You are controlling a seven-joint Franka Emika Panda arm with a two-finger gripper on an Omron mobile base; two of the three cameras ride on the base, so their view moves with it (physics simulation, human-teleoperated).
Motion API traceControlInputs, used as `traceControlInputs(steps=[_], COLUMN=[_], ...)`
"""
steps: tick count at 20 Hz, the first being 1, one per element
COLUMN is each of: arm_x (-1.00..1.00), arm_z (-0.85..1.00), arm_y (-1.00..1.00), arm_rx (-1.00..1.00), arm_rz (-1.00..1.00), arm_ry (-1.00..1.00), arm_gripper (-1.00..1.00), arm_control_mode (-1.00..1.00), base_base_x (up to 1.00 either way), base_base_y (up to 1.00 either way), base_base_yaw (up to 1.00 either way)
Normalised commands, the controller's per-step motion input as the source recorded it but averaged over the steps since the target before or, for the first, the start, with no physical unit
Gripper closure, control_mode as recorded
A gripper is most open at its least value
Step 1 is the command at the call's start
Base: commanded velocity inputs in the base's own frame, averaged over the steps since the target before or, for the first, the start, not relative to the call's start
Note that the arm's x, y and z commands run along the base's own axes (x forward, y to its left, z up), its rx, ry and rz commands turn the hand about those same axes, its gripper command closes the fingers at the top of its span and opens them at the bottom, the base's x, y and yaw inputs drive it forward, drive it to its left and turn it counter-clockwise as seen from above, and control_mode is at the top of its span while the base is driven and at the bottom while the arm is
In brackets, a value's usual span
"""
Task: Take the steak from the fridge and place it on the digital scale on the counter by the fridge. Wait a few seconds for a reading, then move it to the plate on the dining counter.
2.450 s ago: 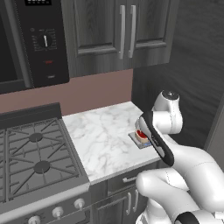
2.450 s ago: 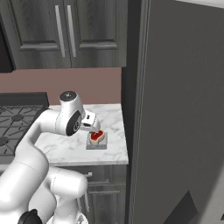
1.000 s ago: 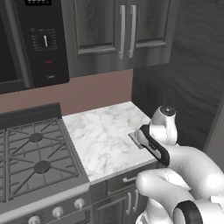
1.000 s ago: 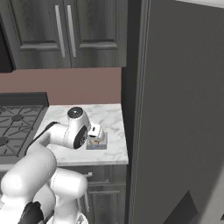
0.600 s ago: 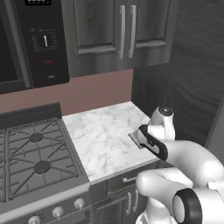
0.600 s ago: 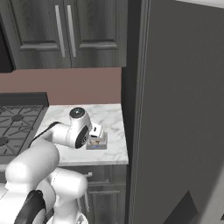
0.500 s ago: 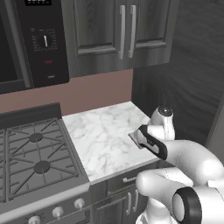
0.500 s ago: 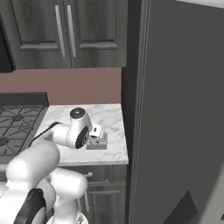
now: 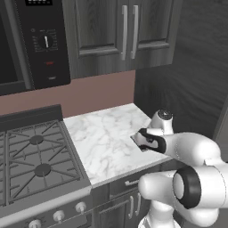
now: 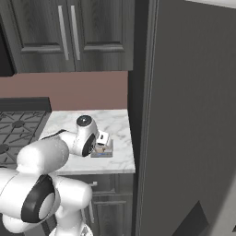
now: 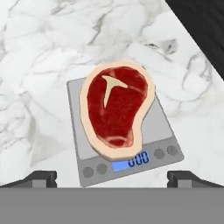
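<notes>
The steak [image 11: 114, 109], red with a tan rim, lies flat on the digital scale [image 11: 162, 131], whose blue display faces me. The scale sits on the narrow marble counter [image 11: 43, 52] close to its right end. My gripper [image 11: 111, 177] hovers straight above the steak, open, its two fingertips [image 11: 41, 177] spread wide and touching nothing. From the right base view the scale [image 10: 102, 153] peeks out under my hand, beside the shut grey fridge [image 10: 193, 115]. In the left base view my forearm covers most of the scale [image 9: 135, 139] on the counter [image 9: 102, 138].
A gas stove [image 9: 35, 156] adjoins the counter on the left, with a black microwave [image 9: 40, 40] above it. Dark cupboards [image 9: 129, 31] hang over the counter. The counter's front edge [image 10: 115, 169] lies just past the scale.
Since 2.5 s ago my arm has come down over the scale, so the steak is now covered in both base views. Over the last half second my arm has visibly shifted.
</notes>
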Motion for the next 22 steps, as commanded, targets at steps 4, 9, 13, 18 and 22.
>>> traceControlInputs(steps=[4, 9, 13, 18, 22], arm_x=[0.36, 0.40, 0.32, 0.05, 0.00], arm_z=[-0.15, -0.15, -0.16, -0.26, -0.30], arm_y=[0.03, 0.00, 0.00, 0.00, 0.00], arm_rx=[0.00, 0.00, 0.00, 0.00, 0.00], arm_rz=[0.00, 0.00, 0.00, -0.02, -0.03], arm_ry=[0.00, 0.00, 0.02, 0.04, 0.01], arm_gripper=[-1.00, -1.00, -1.00, -1.00, -1.00], arm_control_mode=[-1.00, -1.00, -1.00, -1.00, -1.00], base_base_x=[0.00, 0.00, 0.00, 0.00, 0.00], base_base_y=[0.00, 0.00, 0.00, 0.00, 0.00], base_base_yaw=[0.00, 0.00, 0.00, 0.00, 0.00])
